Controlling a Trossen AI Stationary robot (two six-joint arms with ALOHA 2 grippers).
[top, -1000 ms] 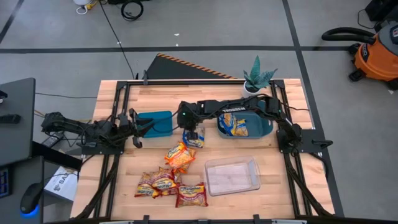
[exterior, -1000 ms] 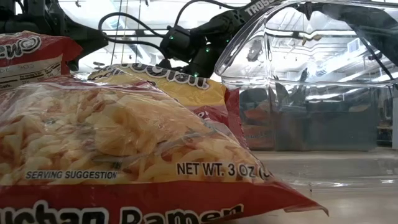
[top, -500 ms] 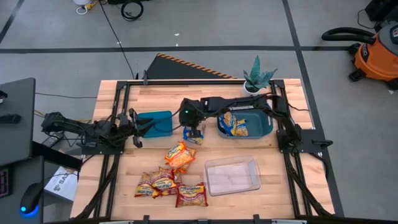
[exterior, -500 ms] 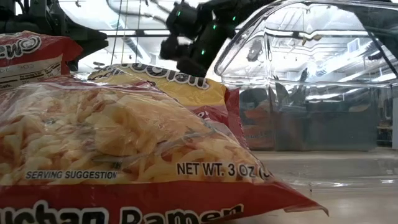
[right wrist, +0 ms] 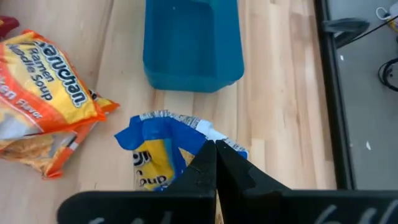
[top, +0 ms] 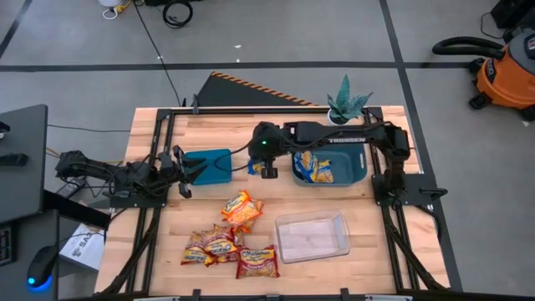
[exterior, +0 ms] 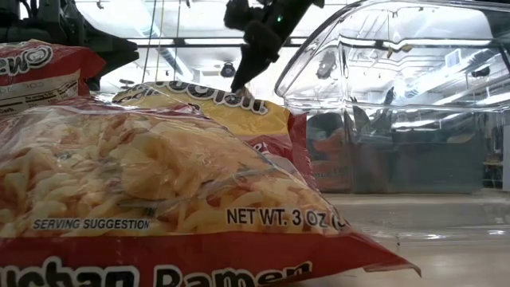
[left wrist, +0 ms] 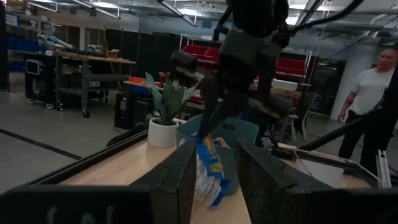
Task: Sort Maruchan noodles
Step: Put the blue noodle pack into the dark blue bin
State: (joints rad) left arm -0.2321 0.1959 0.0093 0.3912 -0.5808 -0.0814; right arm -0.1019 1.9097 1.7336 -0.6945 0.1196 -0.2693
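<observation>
My right gripper (top: 267, 166) is above the table's middle, between the two teal bins, shut on a blue-and-yellow Maruchan packet (right wrist: 158, 155). The packet also shows in the left wrist view (left wrist: 211, 165). An orange packet (top: 242, 209) lies flat on the table nearer the front. Red-and-yellow packets (top: 219, 247) lie in a loose pile near the front edge. More blue-and-yellow packets (top: 316, 167) lie in the right teal bin (top: 358, 170). My left gripper (left wrist: 214, 180) is open and empty beside the left teal bin (top: 209, 165). My right gripper pinches the blue-and-yellow packet between its two shut fingers at the crimped end seam (right wrist: 200, 138), near one corner. The fingers come from above, pointing down. The packet hangs crumpled below the fingers, clear of the table.
A clear plastic container (top: 312, 236) stands at the front right. A potted plant (top: 344, 104) stands at the far edge. A person (left wrist: 379, 81) stands in the room beyond the table. Bare wood shows between the bins and at the far left.
My right gripper has gone up and a little toward the table's far right, having shut. The blue-and-yellow packet has left the table and now hangs clear below the fingers.
</observation>
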